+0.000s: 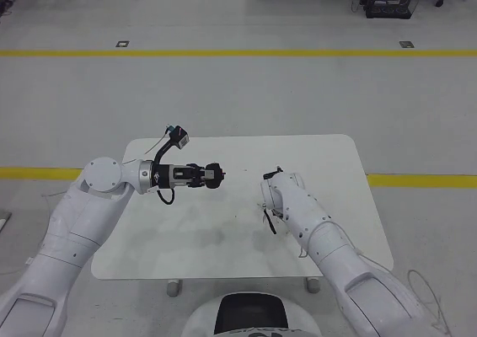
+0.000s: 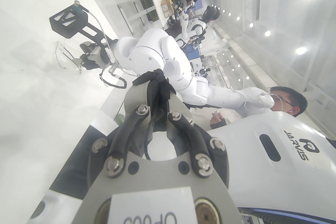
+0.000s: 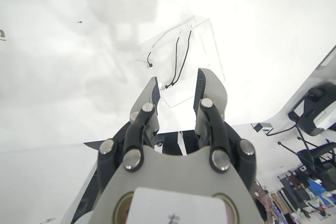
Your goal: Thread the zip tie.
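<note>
The right hand (image 3: 177,82) is held partly open just above a clear tray (image 3: 210,33) on the counter (image 1: 323,160), where loose black zip ties (image 3: 175,62) lie, presumably so that one can be picked. The left hand (image 2: 157,86) is clamped on a bulky black object (image 2: 153,114), held aloft for threading.

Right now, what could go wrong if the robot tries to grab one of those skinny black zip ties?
The zip ties are thin and lie close together in the clear holder, so the open right gripper pointed at them might pinch two, or slip off and catch none. The holder also looks light: a finger bumping its wall could probably slide it across the table.
</note>
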Robot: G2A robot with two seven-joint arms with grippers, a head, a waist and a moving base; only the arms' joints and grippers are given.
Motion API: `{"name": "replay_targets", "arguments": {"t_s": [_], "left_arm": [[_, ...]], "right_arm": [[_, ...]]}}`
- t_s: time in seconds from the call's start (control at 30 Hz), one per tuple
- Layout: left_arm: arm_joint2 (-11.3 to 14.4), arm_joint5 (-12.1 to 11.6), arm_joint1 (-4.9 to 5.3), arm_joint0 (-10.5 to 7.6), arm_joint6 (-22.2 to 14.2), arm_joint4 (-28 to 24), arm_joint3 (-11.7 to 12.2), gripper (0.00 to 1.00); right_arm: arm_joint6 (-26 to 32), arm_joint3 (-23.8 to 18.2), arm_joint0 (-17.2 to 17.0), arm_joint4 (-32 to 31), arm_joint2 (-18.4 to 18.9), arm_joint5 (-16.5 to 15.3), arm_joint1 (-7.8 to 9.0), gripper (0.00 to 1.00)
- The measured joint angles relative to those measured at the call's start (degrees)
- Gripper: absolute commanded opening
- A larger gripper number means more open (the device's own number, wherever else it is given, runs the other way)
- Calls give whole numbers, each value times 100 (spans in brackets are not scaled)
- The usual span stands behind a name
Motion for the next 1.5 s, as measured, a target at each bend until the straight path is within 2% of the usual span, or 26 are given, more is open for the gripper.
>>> {"name": "replay_targets", "arguments": {"t_s": [0.23,0.5,0.8,0.87,1.1,1.5], "left_arm": [[0,0,0,0,0,0,0,0],[0,0,0,0,0,0,0,0],[0,0,0,0,0,0,0,0],[0,0,0,0,0,0,0,0],[0,0,0,0,0,0,0,0],[0,0,0,0,0,0,0,0]], "right_arm": [[0,169,33,-189,119,0,-103,29],[0,394,125,-185,67,0,-152,25],[0,483,137,-185,66,0,-126,24],[-21,496,128,-185,72,0,-119,27],[-313,597,69,-185,158,0,-112,23],[-938,649,-60,-185,133,0,-135,24]]}}
